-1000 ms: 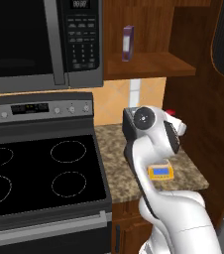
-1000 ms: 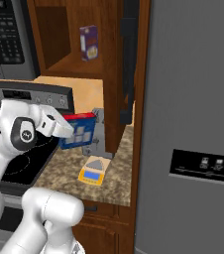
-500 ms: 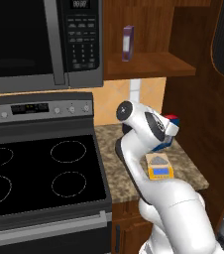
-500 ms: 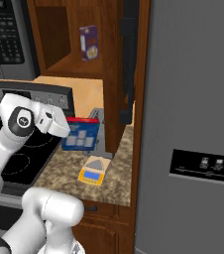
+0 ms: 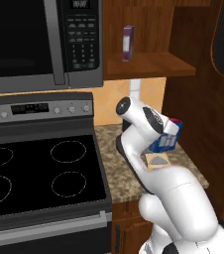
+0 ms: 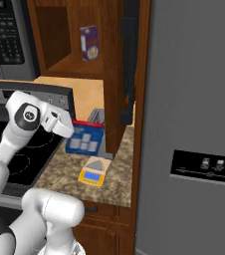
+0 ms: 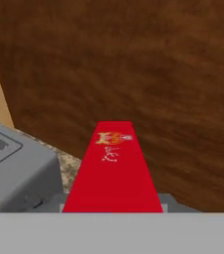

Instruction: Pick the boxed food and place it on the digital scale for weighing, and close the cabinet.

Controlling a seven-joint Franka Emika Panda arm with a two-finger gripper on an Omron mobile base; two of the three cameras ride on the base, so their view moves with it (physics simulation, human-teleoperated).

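Observation:
My gripper [image 6: 69, 130] is shut on the boxed food [image 6: 86, 140], an upright blue box with a red top band and white patches. The box hangs just behind and above the digital scale [image 6: 94, 172], a small yellow-orange pad with a grey plate on the granite counter. In the left base view the box [image 5: 167, 137] shows past my forearm, with the scale [image 5: 157, 161] below it. The hand view looks along the box's red top [image 7: 113, 168]. The cabinet [image 6: 59, 55] stands open, its door [image 6: 130, 55] swung out edge-on.
A slim purple box [image 6: 89, 43] stands on the cabinet shelf. The grey toaster [image 7: 10, 168] sits right behind the held box. Left of the counter are the black stove [image 5: 39, 173] and the microwave [image 5: 39, 39]. A grey fridge [image 6: 194, 124] walls off the right.
The arm has carried the box a little to the right and down, closer to the scale. Its elbow has swung left. The grip has stayed shut.

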